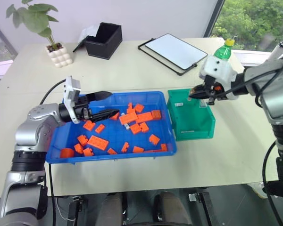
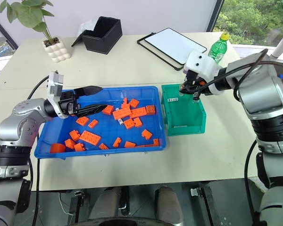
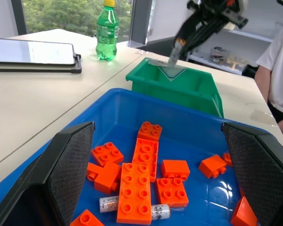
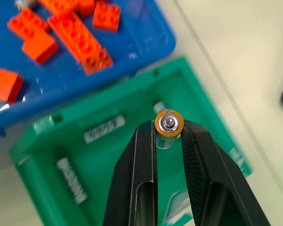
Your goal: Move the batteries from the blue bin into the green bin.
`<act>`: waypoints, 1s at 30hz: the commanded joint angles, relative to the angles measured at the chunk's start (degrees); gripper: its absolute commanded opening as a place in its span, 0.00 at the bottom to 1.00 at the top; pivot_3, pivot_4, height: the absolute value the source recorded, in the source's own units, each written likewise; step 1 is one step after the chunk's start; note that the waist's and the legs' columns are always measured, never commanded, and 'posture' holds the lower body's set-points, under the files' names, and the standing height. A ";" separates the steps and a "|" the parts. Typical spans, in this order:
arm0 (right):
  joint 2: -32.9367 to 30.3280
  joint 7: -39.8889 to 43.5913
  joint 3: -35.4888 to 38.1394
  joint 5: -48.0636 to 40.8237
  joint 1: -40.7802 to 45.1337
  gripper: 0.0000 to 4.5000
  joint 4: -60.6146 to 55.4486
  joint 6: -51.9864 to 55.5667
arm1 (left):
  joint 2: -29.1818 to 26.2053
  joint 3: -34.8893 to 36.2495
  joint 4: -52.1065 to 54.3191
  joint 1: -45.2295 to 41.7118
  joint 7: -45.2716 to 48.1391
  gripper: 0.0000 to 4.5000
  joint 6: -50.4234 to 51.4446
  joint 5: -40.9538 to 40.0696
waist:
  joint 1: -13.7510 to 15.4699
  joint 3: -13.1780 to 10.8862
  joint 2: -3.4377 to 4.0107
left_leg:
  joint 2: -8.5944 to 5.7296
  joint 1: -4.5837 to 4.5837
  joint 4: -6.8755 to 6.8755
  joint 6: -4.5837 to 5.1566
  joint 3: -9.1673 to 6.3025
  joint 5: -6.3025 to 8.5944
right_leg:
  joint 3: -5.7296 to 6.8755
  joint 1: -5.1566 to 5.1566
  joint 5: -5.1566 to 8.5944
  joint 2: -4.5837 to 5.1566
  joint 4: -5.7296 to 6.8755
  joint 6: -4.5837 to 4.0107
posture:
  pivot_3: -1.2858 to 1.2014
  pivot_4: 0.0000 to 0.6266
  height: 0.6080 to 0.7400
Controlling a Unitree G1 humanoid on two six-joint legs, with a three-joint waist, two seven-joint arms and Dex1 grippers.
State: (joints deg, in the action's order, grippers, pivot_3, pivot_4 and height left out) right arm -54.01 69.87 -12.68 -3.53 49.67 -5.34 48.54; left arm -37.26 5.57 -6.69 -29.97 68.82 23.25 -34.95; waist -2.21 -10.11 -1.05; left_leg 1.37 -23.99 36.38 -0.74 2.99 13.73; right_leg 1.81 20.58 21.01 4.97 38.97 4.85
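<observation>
The blue bin [image 1: 114, 157] lies at the table's front and holds many orange bricks [image 1: 132, 117]. In the left wrist view a whitish battery [image 3: 159, 212] pokes out from under a long brick. My left gripper [image 1: 114, 103] is open, level over the bin's left part and pointing right, its fingers [image 3: 70, 165] wide apart with nothing between them. The green bin [image 1: 193, 128] stands against the blue bin's right end. My right gripper [image 4: 168, 136] hangs above it, shut on a battery [image 4: 168, 125] with an orange end. Another battery [image 4: 71, 180] lies on the green bin's floor.
A green bottle [image 1: 224, 51] stands just behind my right gripper. A tablet in a black frame [image 1: 172, 52], a black box [image 1: 104, 40] and a potted plant [image 1: 59, 52] sit at the table's back. A person's white sleeve [image 3: 278, 70] is beyond the table's right side.
</observation>
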 commanded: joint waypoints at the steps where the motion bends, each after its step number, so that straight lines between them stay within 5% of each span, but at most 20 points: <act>1: -0.95 -1.33 2.33 -1.06 -1.20 0.18 -1.09 -0.25 | -0.43 1.12 0.53 -1.20 0.74 1.00 -0.89 0.05 | -0.04 -0.01 0.00 | 0.00 -0.01 0.02 0.00 0.00 0.00 | 0.00 0.00 0.00 0.00 0.00 0.00 | 0.52 0.24 1.00; 5: -1.63 -1.53 2.07 -1.18 -3.43 0.44 0.11 -1.69 | -1.07 1.89 1.66 0.04 0.47 1.00 -0.36 -0.15 | 0.02 -0.01 0.00 | 0.01 -0.04 0.10 0.00 -0.02 0.00 | 0.00 0.00 0.00 -0.02 0.00 0.00 | 0.52 0.24 1.00; 10: -0.86 -3.75 1.91 -0.37 -2.42 0.99 1.87 -3.86 | -2.00 2.54 2.81 1.55 0.35 1.00 0.27 -0.53 | -0.02 -0.01 0.00 | 0.03 -0.07 0.18 0.00 -0.02 0.00 | 0.00 -0.01 0.00 -0.02 0.01 0.00 | 0.52 0.24 1.00; 15: 5.11 -8.69 2.48 -0.35 7.05 0.99 6.69 -4.77 | -3.32 3.29 4.11 3.11 0.22 1.00 0.63 -0.57 | -0.39 -0.07 0.10 | 0.05 -0.08 0.24 0.00 0.00 0.00 | -0.01 0.02 0.00 -0.04 0.04 0.01 | 0.52 0.24 1.00; 20: 17.66 -12.21 5.99 -9.12 10.46 0.99 3.74 5.76 | -4.84 4.97 5.32 5.23 -0.53 1.00 0.78 -0.44 | -0.22 -0.06 0.09 | 0.27 -0.09 0.22 -0.35 -0.07 -0.20 | -0.01 0.04 0.00 -0.31 0.09 0.00 | 0.52 0.24 1.00; 30: 27.42 -11.30 -4.89 -7.44 6.85 0.99 7.13 -8.24 | -10.40 9.38 10.58 13.15 -1.96 1.00 0.64 0.38 | -0.06 -0.08 0.07 | 0.18 -0.51 0.70 0.10 -0.13 0.06 | -0.02 0.20 -0.01 -0.19 0.19 0.03 | 0.52 0.24 1.00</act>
State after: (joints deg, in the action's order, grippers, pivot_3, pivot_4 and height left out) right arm -27.45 58.33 -17.29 -11.31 55.18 1.22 42.88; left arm -46.38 12.61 1.30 -17.27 67.32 24.31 -34.27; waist -2.27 -10.19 -0.97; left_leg 1.56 -24.49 37.08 -0.64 2.85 13.79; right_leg 1.80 20.79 21.00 4.76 39.19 4.88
